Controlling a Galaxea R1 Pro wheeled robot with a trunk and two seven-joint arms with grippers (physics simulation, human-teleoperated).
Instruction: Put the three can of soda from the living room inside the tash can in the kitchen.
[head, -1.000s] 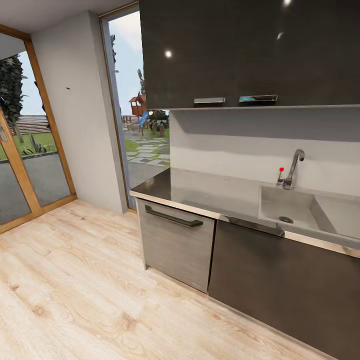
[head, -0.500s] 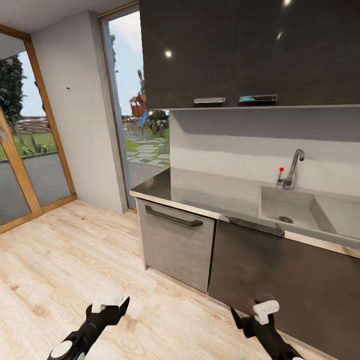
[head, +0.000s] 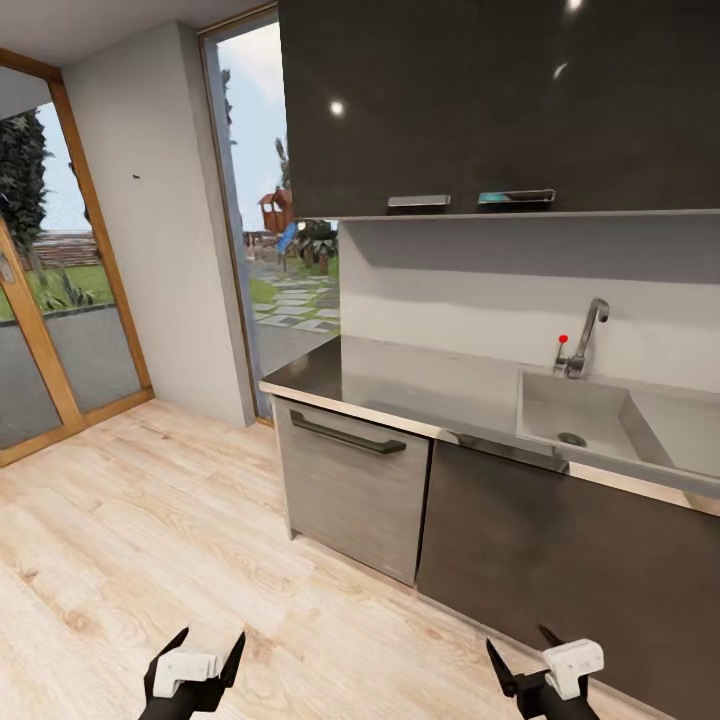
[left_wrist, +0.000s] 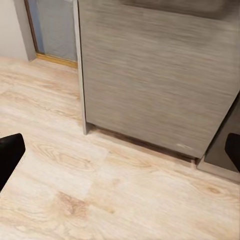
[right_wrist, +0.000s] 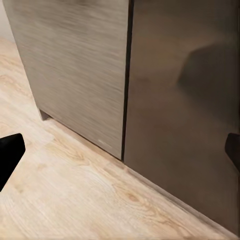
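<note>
I am standing in the kitchen, facing a run of glossy dark cabinets (head: 500, 100) above a steel worktop (head: 400, 385) with a sink (head: 600, 420) and a tap (head: 588, 335) at its right end. Below the worktop sits a grey brushed-metal appliance door (head: 350, 490) with a dark bar handle, and beside it a dark lower cabinet door (head: 560, 560). To the left, past a pale wall, wood-framed glass doors (head: 60, 300) look out on a garden. The light wood floor (head: 150, 530) stretches in front of me. My left gripper (head: 195, 665) is low at the bottom edge of the head view, fingers spread wide and holding nothing; my right gripper (head: 545, 668) is likewise low, spread wide and carrying nothing. Through the wrist cameras I see the floor and the base of the appliance door between my dark fingertips. No soda can and no trash can appears anywhere here, so I cannot say where they are. My judgement is that I am travelling: the sensible move is to keep both arms tucked low and clear of the cabinet fronts, and turn to find the cans.
</note>
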